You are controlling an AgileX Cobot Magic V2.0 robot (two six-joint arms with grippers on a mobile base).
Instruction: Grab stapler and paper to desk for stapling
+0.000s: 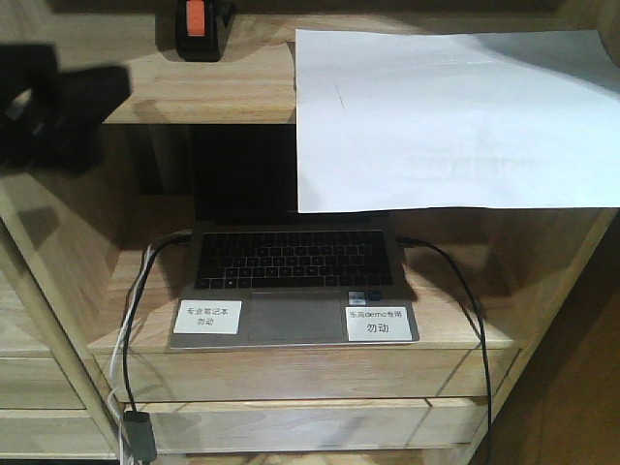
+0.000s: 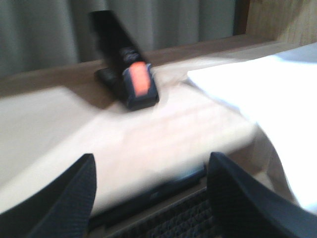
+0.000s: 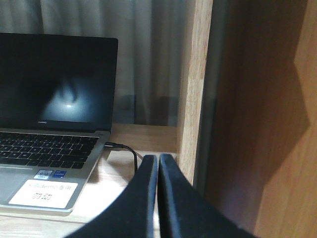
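Note:
The black stapler (image 1: 198, 27) with its orange end patch stands on the upper shelf, a short way left of the paper. In the left wrist view the stapler (image 2: 130, 74) lies ahead and slightly left of my left gripper (image 2: 151, 156), well apart from it. That gripper is open, with nothing between its fingers (image 2: 74, 198). From the front it shows as a dark blur (image 1: 53, 107) at the left, level with the shelf edge. The large white paper (image 1: 450, 116) (image 2: 267, 99) lies on the same shelf and overhangs its front edge. My right gripper (image 3: 158, 157) is shut and empty, low beside the shelf's side post. The desk is out of view.
An open laptop (image 1: 295, 281) (image 3: 49, 144) with two white labels fills the lower shelf, directly under the stapler and paper. Black cables (image 1: 455, 291) run off both its sides. A wooden upright (image 3: 193, 84) stands just right of my right gripper. Drawers sit below.

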